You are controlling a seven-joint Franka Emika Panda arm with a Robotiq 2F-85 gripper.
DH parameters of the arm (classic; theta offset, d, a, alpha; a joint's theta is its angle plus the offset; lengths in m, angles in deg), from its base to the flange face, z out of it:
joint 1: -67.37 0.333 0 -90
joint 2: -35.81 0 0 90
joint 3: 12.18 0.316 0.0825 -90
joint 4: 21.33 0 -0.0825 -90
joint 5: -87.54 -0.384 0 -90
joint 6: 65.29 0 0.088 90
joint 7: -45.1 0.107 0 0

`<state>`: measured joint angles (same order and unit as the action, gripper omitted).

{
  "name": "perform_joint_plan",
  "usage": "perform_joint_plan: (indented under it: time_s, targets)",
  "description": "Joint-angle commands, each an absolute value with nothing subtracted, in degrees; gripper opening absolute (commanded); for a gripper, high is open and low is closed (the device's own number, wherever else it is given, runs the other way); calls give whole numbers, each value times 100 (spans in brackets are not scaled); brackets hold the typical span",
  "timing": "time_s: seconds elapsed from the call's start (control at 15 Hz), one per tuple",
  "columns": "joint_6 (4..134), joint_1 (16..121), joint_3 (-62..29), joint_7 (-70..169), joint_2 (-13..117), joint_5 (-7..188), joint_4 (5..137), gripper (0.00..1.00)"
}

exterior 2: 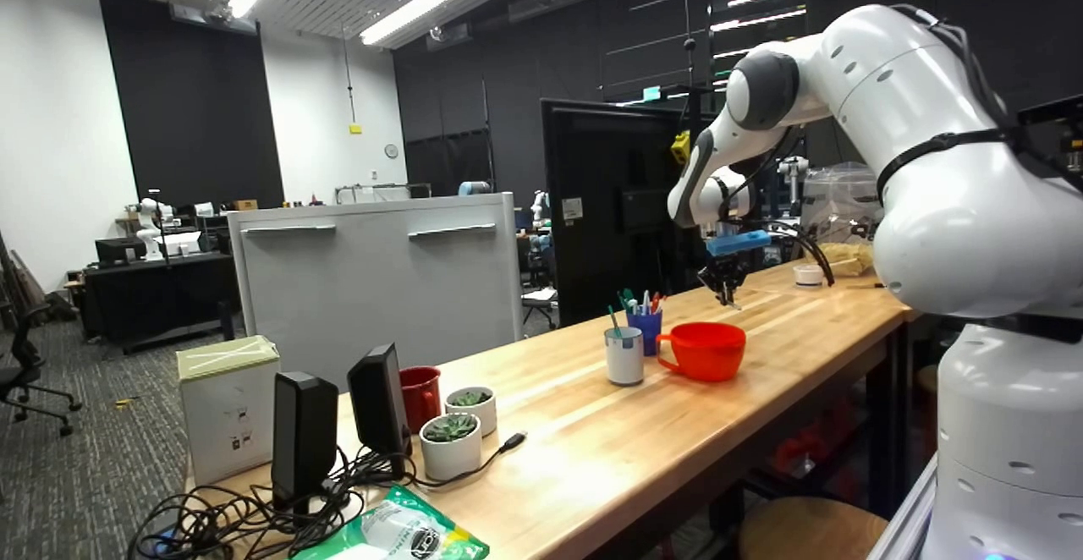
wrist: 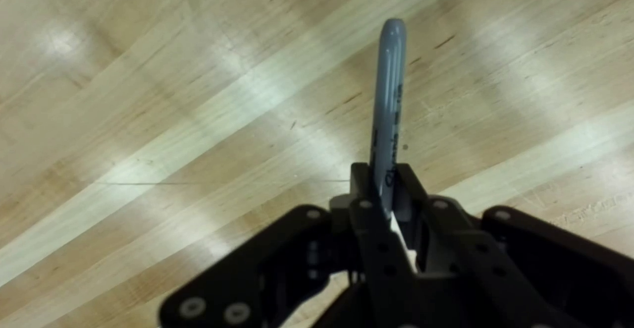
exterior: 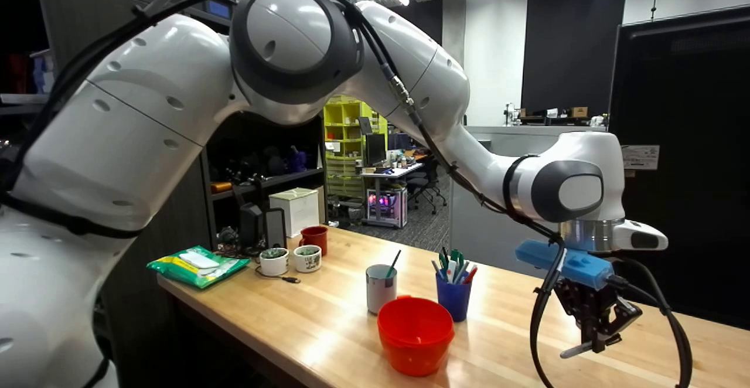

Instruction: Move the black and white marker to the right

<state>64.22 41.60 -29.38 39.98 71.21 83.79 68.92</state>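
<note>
Gripper (wrist: 382,175): fingers clamped tight on the marker (wrist: 389,95)!
Marker: there it is, jutting past the fingertips over the wooden tabletop (wrist: 198,125).
Red bowl (exterior: 415,341): standing near the blue pen cup (exterior: 453,301).

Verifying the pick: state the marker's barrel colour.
The barrel is grey with black lettering, clearest in the wrist view.

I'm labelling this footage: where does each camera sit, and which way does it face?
An exterior view: close to the arm, looking over the table; the arm arches across the frame.
An exterior view: near the speakers, facing along the table; the arm stands at the right.
Wrist view: carried on the arm, facing down at the table; the fingers, shut on the marker, show at the bottom.
Both exterior views share the arm, red bowl and blue pen cup.
</note>
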Motion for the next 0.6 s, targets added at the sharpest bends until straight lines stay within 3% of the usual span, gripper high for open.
perform_joint_plan:
  time_s: [0.0, 0.53]
  targets:
    - [6469, 4071, -2873, 4052, 7284, 8429, 6780, 4]
    - [6461, 3893, -2780, 3914, 7582, 8318, 6632, 4]
